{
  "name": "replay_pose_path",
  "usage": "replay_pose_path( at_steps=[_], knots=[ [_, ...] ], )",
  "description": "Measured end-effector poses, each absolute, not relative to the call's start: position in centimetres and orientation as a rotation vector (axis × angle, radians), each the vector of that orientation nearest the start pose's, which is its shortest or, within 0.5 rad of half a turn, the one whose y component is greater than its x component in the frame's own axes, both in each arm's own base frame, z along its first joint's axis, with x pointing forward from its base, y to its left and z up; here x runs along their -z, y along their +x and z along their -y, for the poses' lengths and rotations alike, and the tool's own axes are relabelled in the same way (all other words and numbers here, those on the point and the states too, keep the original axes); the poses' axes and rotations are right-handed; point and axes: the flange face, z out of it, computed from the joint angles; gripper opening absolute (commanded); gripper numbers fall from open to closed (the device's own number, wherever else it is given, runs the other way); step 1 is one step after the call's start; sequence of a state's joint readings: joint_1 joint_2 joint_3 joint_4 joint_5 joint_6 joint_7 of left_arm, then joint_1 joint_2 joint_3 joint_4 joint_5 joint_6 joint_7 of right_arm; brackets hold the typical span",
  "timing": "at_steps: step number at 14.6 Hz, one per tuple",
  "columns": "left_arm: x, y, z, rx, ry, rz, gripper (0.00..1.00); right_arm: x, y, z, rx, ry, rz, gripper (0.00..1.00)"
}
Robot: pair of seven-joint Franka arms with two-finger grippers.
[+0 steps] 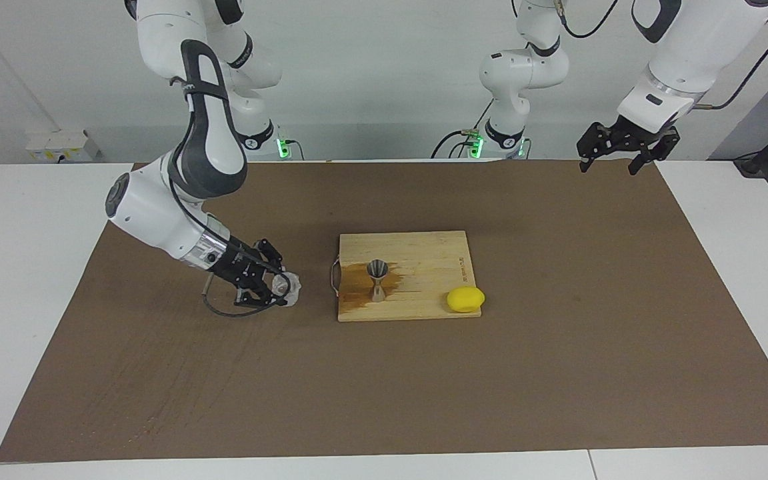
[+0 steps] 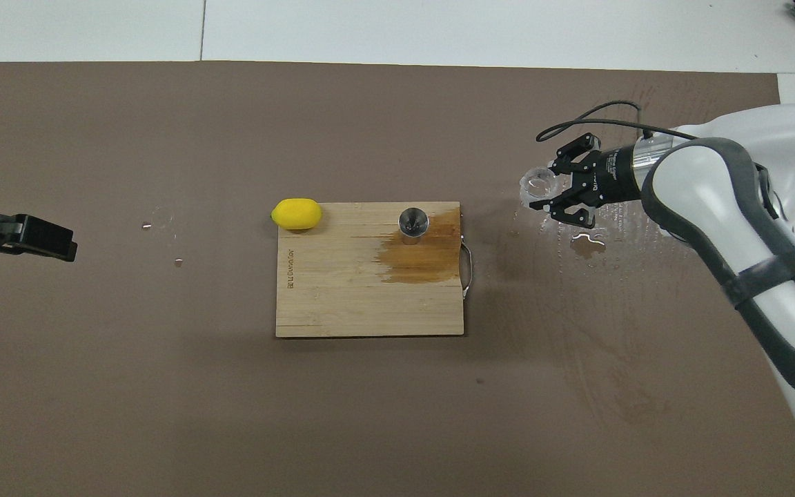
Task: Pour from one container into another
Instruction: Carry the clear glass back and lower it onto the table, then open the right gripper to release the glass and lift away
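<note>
The tiny clear plastic cup (image 1: 293, 287) (image 2: 535, 183) is low over the brown mat, beside the cutting board toward the right arm's end, and looks tilted. My right gripper (image 1: 281, 291) (image 2: 549, 186) is shut on it, with a finger on each side. The silvery hourglass jigger (image 1: 377, 280) (image 2: 413, 225) stands upright on the wooden cutting board (image 1: 424, 250) (image 2: 356, 297), at the edge of a dark wet stain. My left gripper (image 1: 611, 165) (image 2: 25, 236) is open and empty, and waits raised over the left arm's end of the table.
A yellow lemon (image 1: 465, 299) (image 2: 296, 213) lies at the board's corner toward the left arm's end. A metal handle (image 2: 467, 266) sticks out of the board's edge facing the cup. Small puddles (image 2: 587, 243) lie on the mat (image 2: 163, 386) under the right gripper.
</note>
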State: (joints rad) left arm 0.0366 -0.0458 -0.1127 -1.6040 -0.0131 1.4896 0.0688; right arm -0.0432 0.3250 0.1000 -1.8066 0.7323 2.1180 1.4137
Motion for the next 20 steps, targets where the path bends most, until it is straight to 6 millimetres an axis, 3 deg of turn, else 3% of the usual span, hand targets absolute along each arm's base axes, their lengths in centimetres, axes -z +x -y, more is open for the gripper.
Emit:
replay_pose_path(
  at_steps=[3, 9, 15, 20],
  knots=[
    [-62.7, 53.0, 4.3, -0.108, -3.139, -0.228, 1.00, -34.9, 62.6, -1.8, -0.637, -1.615, -1.981, 0.00],
    [-62.7, 53.0, 4.3, -0.108, -3.139, -0.228, 1.00, -30.9, 60.5, 4.4, -0.712, -1.653, -1.899, 0.00],
    [-62.8, 53.1, 4.3, -0.085, -3.140, -0.227, 1.00, -27.9, 59.9, 6.5, -0.748, -1.674, -1.862, 0.00],
    [-63.3, 53.9, 4.5, 0.021, -3.141, -0.231, 1.00, -26.1, 58.7, 6.6, -0.769, -1.662, -1.895, 0.00]
  ],
)
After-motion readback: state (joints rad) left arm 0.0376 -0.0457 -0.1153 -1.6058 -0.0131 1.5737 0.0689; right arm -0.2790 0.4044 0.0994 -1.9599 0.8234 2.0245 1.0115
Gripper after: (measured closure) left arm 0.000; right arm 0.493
